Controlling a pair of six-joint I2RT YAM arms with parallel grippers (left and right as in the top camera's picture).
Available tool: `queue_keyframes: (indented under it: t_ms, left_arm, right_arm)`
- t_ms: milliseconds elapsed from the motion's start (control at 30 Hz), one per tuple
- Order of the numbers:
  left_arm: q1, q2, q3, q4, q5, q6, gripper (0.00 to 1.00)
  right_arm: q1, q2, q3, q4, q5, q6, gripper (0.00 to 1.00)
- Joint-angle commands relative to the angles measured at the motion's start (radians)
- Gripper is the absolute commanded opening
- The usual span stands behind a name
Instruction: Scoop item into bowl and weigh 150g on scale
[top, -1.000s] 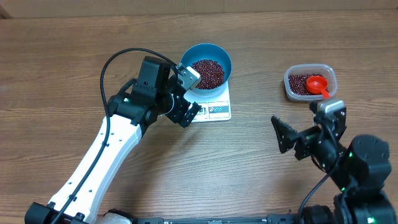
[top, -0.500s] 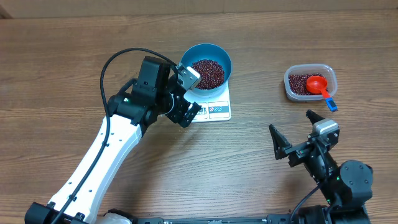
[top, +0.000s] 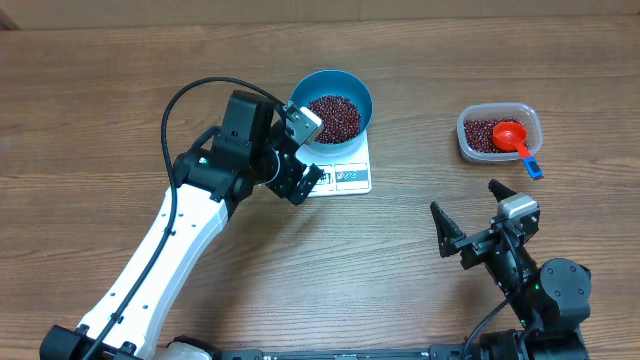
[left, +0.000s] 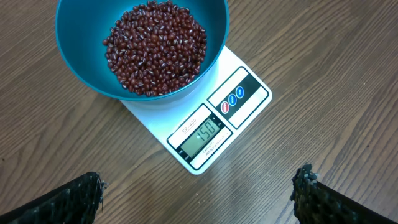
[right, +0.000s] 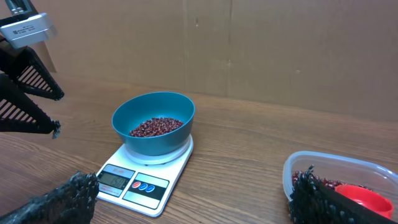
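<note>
The blue bowl (top: 332, 108) stands on the white scale (top: 350, 178) and holds a heap of dark red-brown beans (top: 333, 118). In the left wrist view the bowl (left: 81, 68) and the beans (left: 155, 46) fill the top, and the scale's display (left: 208, 134) reads 150. My left gripper (top: 298, 160) hovers open beside the scale's left edge, holding nothing; its open span (left: 199, 180) shows only bare wood. My right gripper (top: 468, 205) stands open and empty at the front right, apart from everything, facing the scale (right: 146, 180) and the bowl (right: 152, 127).
A clear plastic tub (top: 499, 131) with more beans sits at the back right. A red scoop (top: 511, 134) with a blue handle end lies in it, resting over the rim. The right wrist view shows the tub (right: 348, 168) close by its right finger and a cardboard wall (right: 280, 50) behind the table.
My right arm has drawn back from the tub toward the table's front edge, gripper open throughout. The left arm, bowl and scale have not moved.
</note>
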Motion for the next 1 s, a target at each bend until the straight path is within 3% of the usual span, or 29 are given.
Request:
queue_keyframes:
  t_ms: [0,167,500,967]
  left_arm:
    - [0.000,0.000,0.021,0.003,-0.005,0.003,1.00]
    - [0.000,0.000,0.021,0.003,-0.005,0.003,1.00]
    - [0.000,0.000,0.021,0.003,-0.005,0.003,1.00]
    - [0.000,0.000,0.021,0.003,-0.005,0.003,1.00]
  right_arm:
    - [0.005,-0.019,-0.003,0.007,0.023,0.002,1.00]
    - [0.005,-0.063,-0.026,0.021,0.051,0.002,1.00]
    - [0.005,-0.219,-0.223,0.214,0.059,0.002,1.00]
    - [0.005,-0.288,-0.348,0.264,0.071,0.002,1.00]
